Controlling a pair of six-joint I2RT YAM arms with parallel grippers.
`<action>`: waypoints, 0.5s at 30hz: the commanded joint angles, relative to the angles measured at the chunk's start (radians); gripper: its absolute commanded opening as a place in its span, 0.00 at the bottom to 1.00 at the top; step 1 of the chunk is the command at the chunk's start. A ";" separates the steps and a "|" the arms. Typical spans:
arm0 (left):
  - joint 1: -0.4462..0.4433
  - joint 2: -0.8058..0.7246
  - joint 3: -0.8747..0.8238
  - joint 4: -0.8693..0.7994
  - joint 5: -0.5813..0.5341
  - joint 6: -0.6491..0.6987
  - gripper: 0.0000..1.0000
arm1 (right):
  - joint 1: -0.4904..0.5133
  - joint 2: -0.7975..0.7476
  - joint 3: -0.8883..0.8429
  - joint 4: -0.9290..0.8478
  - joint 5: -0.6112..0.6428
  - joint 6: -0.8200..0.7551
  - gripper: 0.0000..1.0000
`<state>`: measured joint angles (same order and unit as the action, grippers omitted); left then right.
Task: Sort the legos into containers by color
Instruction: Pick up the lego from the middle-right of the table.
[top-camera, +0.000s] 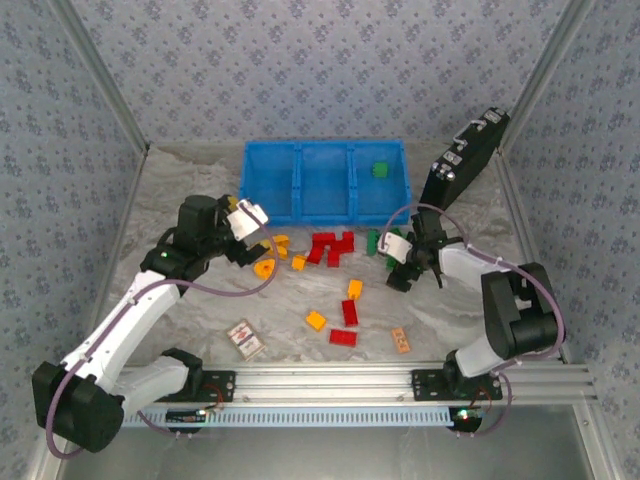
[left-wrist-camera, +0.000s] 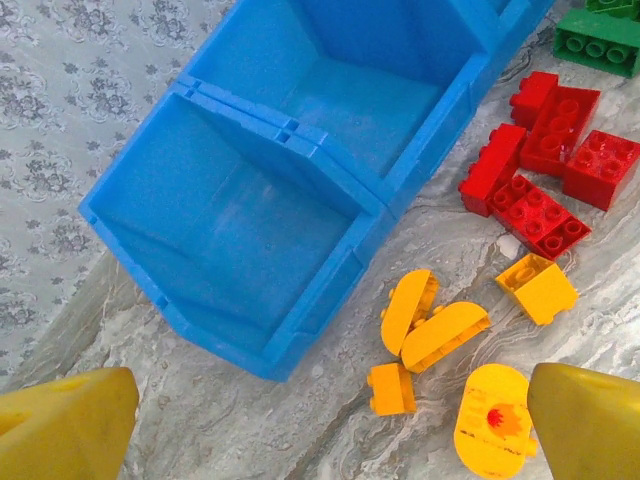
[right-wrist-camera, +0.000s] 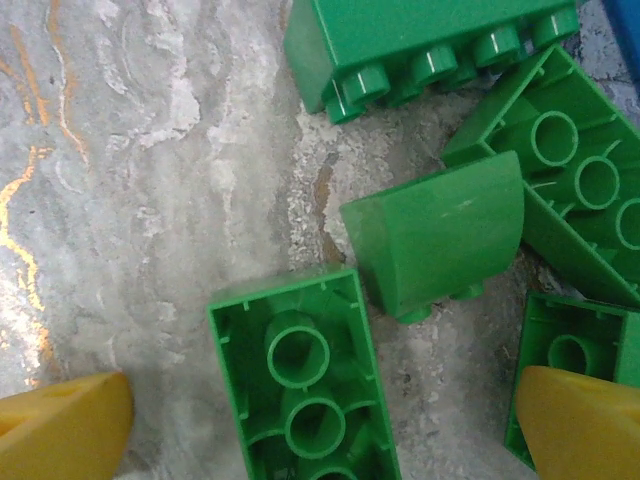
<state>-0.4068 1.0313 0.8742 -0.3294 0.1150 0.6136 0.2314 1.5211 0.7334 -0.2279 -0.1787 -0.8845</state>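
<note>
One blue bin (top-camera: 270, 185) sits at twelve o'clock on the table (top-camera: 290, 300), with three compartments. One green lego (top-camera: 380, 170) lies in the three o'clock compartment.

Left claw (left-wrist-camera: 328, 430) hangs released, fingers spread wide over bare table at six o'clock of the bin's nine o'clock end. Five orange legos (left-wrist-camera: 445, 335) lie by it: two curved, two blocks, and one round piece just beside the right finger. At their three o'clock are red legos (left-wrist-camera: 538, 215) in a touching cluster, four or five.

Right claw (right-wrist-camera: 320, 455) is released too, wide over five green legos (right-wrist-camera: 435, 235). One upturned brick lies between its fingers, ungripped.

Overhead, mid-table, there are two more orange (top-camera: 316, 320) and two more red (top-camera: 350, 312). One card (top-camera: 245, 338) lies at seven o'clock, one orange tag (top-camera: 401, 340) at five, and one black case (top-camera: 465, 155) at two. The case's white labels are too small to read.
</note>
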 joint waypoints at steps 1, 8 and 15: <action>0.006 0.009 -0.001 0.036 0.001 0.017 1.00 | -0.008 0.054 0.037 0.018 0.022 -0.006 1.00; 0.014 0.009 -0.003 0.038 0.002 0.018 1.00 | 0.000 0.131 0.111 -0.073 0.016 -0.034 0.86; 0.017 -0.003 -0.003 0.037 0.003 0.021 1.00 | 0.021 0.175 0.143 -0.122 0.036 -0.045 0.71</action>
<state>-0.3943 1.0416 0.8742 -0.3099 0.1146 0.6205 0.2447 1.6417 0.8661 -0.3801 -0.2134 -0.9077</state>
